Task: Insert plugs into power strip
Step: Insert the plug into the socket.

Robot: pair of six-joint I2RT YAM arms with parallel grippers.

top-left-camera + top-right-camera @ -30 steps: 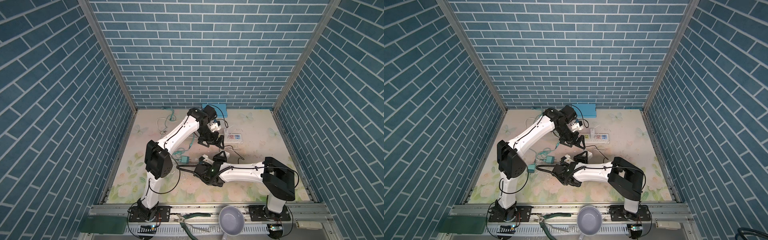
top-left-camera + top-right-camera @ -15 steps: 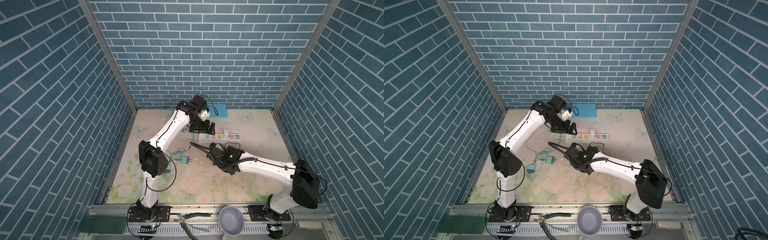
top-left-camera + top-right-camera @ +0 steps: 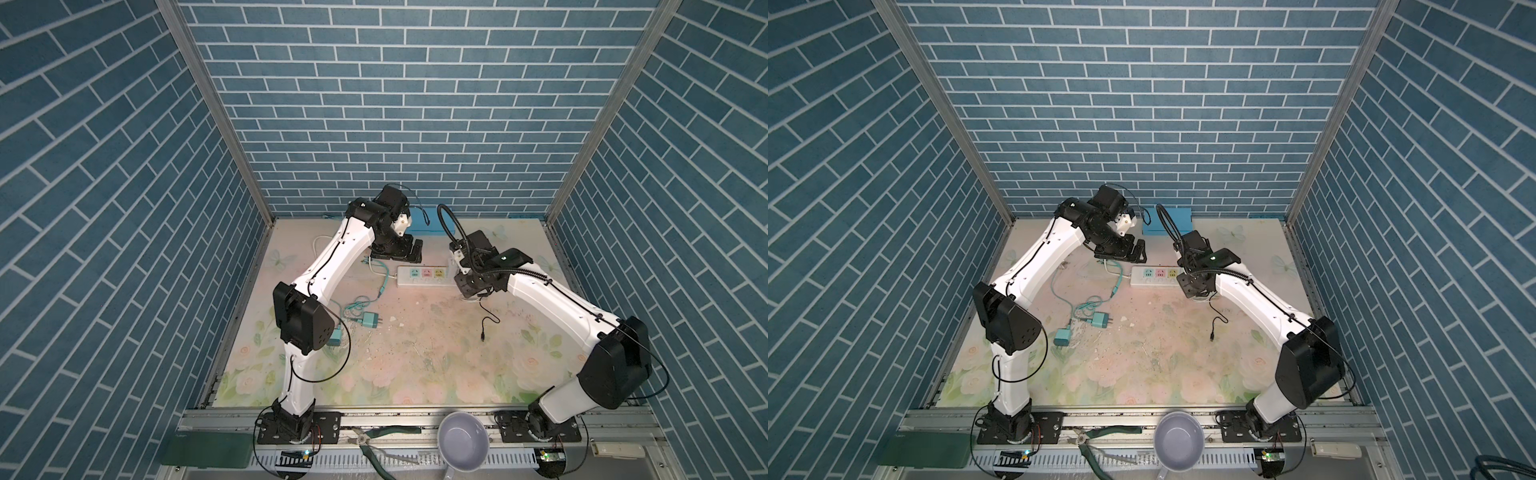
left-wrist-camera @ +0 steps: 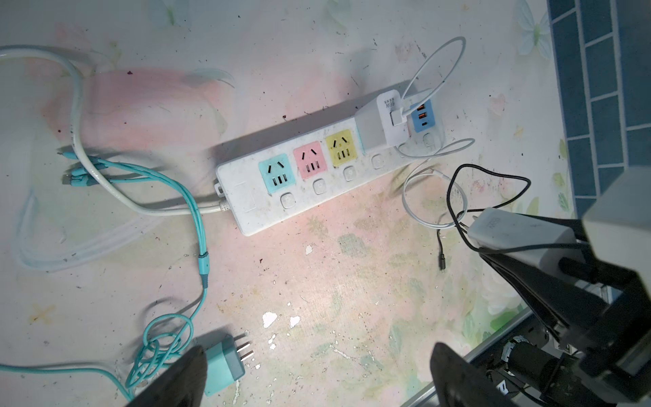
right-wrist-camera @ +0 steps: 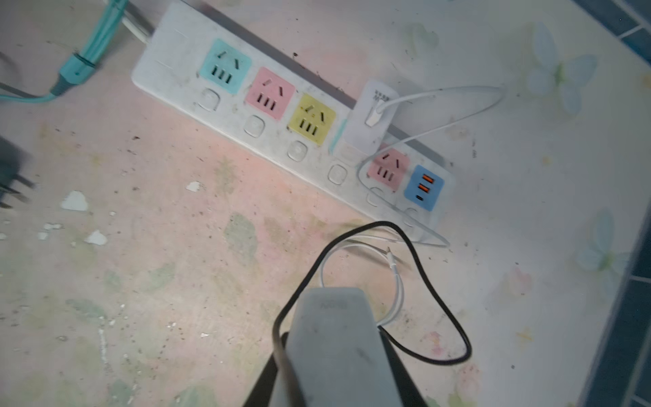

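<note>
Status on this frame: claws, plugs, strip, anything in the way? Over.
Left claw open, empty. Right claw shut on white plug, short of the power strip. Second white plug seated; teal plugs lying loose. Black cable loops between held plug and strip.

White links [image 3: 332,266], black joints [image 3: 305,320], thin black cables [image 3: 349,347]; black left gripper [image 3: 397,254]

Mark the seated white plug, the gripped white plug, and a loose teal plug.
seated white plug [image 4: 392,132]: left wrist view, top face.
gripped white plug [image 5: 334,334]: right wrist view, broad face.
loose teal plug [image 3: 368,320]: a top view, body.
</note>
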